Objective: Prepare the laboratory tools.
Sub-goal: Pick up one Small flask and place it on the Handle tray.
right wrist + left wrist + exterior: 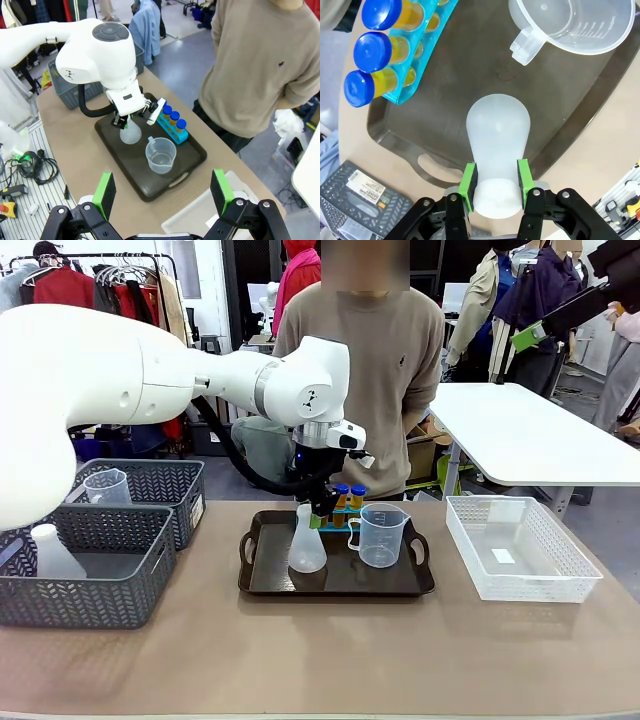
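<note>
Since the left gripper (495,186) clamps the frosted white conical plastic flask (497,130) at its neck, it should lift lightly, though smooth walls may slip.

Left gripper (496,186) fingers (468,181) clamp flask (497,135) neck over tray (570,115).

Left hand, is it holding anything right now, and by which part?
Yes: the left hand grips the frosted conical flask by its neck, over the dark tray.

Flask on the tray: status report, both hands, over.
Left hand shut on flask neck, flask upright on tray. Right hand open, high, off the tray. Beaker and tube rack close by, not touching.
</note>
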`<move>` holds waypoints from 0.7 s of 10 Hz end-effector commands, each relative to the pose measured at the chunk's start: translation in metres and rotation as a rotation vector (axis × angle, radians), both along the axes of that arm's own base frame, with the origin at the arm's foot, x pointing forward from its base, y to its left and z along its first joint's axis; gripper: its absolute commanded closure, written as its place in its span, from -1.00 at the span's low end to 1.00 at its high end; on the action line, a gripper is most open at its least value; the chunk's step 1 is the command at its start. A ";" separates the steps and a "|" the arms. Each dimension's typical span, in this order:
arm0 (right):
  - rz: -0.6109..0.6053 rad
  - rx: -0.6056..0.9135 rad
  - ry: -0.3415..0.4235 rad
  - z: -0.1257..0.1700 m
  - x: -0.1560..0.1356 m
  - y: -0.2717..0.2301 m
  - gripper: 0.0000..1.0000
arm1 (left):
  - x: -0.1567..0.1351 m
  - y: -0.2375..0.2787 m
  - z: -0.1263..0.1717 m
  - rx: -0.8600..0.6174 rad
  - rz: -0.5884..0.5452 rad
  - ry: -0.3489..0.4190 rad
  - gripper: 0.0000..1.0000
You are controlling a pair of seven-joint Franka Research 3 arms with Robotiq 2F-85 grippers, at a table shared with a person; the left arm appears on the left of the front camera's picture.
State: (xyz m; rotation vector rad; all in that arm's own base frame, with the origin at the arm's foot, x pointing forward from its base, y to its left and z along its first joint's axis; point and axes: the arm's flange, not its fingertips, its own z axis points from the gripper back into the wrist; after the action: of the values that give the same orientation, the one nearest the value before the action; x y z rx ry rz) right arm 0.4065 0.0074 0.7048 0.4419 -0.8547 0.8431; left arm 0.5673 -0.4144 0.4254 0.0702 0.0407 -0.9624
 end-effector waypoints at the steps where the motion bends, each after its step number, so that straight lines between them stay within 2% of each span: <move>1: 0.009 0.014 -0.005 0.000 0.000 0.000 -1.00 | 0.003 0.003 0.004 0.014 -0.014 0.018 1.00; 3: 0.009 0.014 -0.005 0.000 0.000 0.000 -1.00 | 0.004 0.002 0.003 0.014 -0.012 0.021 1.00; 7: 0.009 0.014 -0.005 0.000 0.000 0.000 -1.00 | 0.004 0.006 0.009 0.011 0.008 0.010 -0.52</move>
State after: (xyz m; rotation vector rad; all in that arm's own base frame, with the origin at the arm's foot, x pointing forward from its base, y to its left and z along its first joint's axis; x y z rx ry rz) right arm 0.4065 0.0074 0.7048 0.4419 -0.8547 0.8431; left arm 0.5687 -0.4099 0.4251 0.0730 0.0568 -0.9593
